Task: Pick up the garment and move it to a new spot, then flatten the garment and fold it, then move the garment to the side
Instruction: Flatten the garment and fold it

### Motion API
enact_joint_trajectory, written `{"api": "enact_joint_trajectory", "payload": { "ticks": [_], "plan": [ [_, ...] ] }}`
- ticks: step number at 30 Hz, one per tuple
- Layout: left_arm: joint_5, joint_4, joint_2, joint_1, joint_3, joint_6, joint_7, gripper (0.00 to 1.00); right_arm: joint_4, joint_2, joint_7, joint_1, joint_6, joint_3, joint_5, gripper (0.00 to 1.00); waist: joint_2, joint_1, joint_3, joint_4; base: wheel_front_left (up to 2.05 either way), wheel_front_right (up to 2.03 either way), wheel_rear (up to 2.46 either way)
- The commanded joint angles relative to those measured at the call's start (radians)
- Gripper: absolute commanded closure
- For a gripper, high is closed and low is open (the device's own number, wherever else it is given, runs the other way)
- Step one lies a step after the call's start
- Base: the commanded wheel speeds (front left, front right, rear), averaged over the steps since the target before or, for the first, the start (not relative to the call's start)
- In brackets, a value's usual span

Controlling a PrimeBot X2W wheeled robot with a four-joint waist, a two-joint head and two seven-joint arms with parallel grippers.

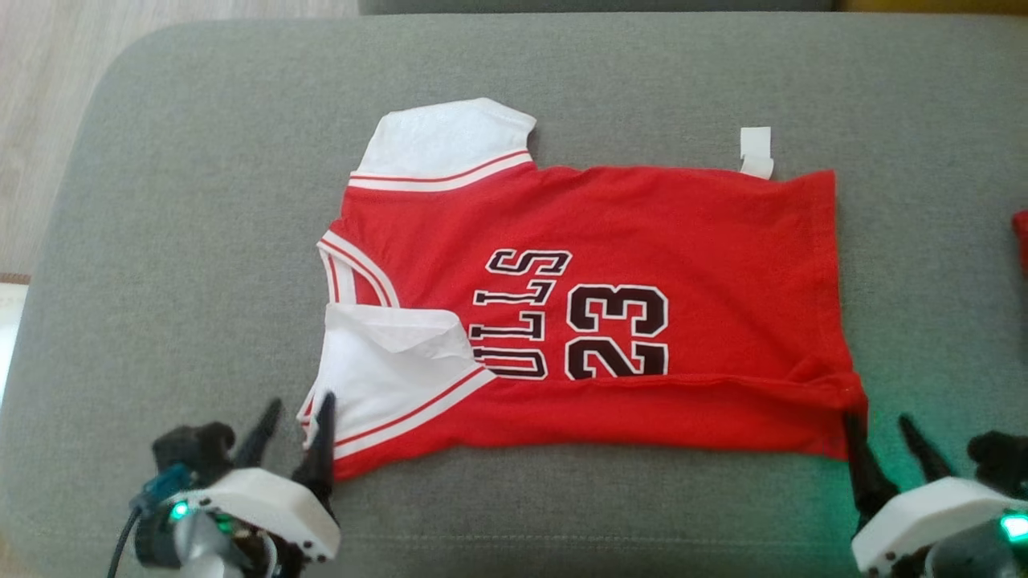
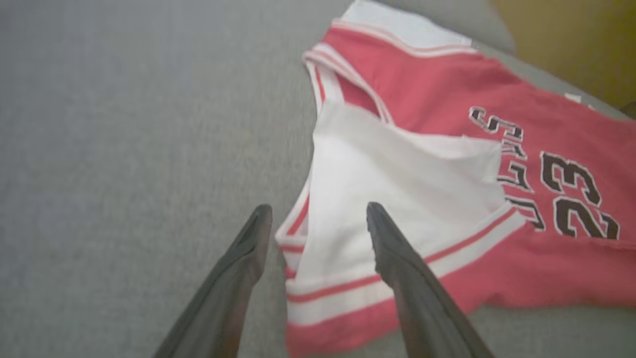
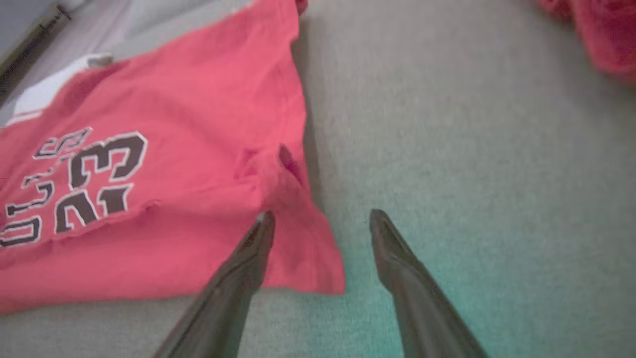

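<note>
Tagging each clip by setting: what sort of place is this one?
Probably a home living room. The red jersey with white sleeves lies on a grey woven upholstered cushion with rounded corners, like a sofa seat or ottoman, and pale wood-look flooring shows beyond it.

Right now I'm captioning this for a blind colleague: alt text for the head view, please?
A red and white jersey numbered 23 lies spread on a grey cushion. The open left gripper is at its near sleeve, the open right gripper at its near hem corner.
</note>
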Motion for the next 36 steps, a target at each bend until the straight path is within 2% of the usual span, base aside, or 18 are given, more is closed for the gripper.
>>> {"api": "enact_joint_trajectory", "payload": {
  "ticks": [1,5,10,16,20,24,30,31,36],
  "plan": [
    [0.034,-0.053,0.025,-0.017,0.046,0.022,-0.052,0.00,-0.070,-0.009,-0.049,-0.020,0.003,0.021,-0.027,0.00,0.0000,0.0000,-0.008,-0.004,0.00,0.00,0.00],
    [0.117,-0.127,0.048,-0.031,0.052,0.075,-0.144,0.00,-0.166,-0.009,-0.141,-0.049,0.003,0.047,-0.105,0.00,0.0000,0.0000,-0.021,-0.010,0.00,0.00,0.00],
    [0.163,-0.224,0.071,-0.048,0.065,0.113,-0.166,0.00,-0.262,-0.009,-0.191,-0.098,0.003,0.090,-0.154,0.00,0.0000,0.0000,-0.042,-0.018,0.00,0.00,0.00],
    [0.181,-0.309,0.093,-0.053,0.068,0.136,-0.136,0.00,-0.311,-0.010,-0.187,-0.119,0.003,0.114,-0.159,0.00,0.0000,0.0000,-0.045,-0.023,0.00,0.00,0.00],
    [0.173,-0.322,0.097,-0.054,0.065,0.132,-0.122,0.00,-0.315,-0.010,-0.185,-0.122,0.003,0.116,-0.153,0.00,0.0000,0.0000,-0.031,-0.024,0.00,0.00,0.00],
    [0.161,-0.314,0.098,-0.094,0.050,0.107,-0.107,0.00,-0.318,-0.009,-0.182,-0.127,0.003,0.117,-0.145,0.00,0.0000,0.0000,0.002,-0.023,0.00,0.00,0.00],
    [0.133,-0.201,0.082,-0.306,0.002,0.019,-0.055,0.00,-0.325,-0.008,-0.177,-0.158,0.003,0.123,-0.138,0.00,0.0000,0.0000,0.097,-0.033,0.00,0.00,0.00],
    [0.133,-0.201,0.082,-0.306,0.002,0.019,-0.055,0.00,-0.325,-0.008,-0.177,-0.158,0.003,0.123,-0.138,0.00,0.0000,0.0000,0.097,-0.033,0.00,0.00,0.00],
    [0.117,-0.005,0.053,-0.552,-0.029,-0.054,-0.014,0.00,-0.322,-0.008,-0.179,-0.204,0.003,0.140,-0.131,0.00,0.0000,0.0000,0.195,-0.064,0.00,0.00,0.00]
  ]
}}
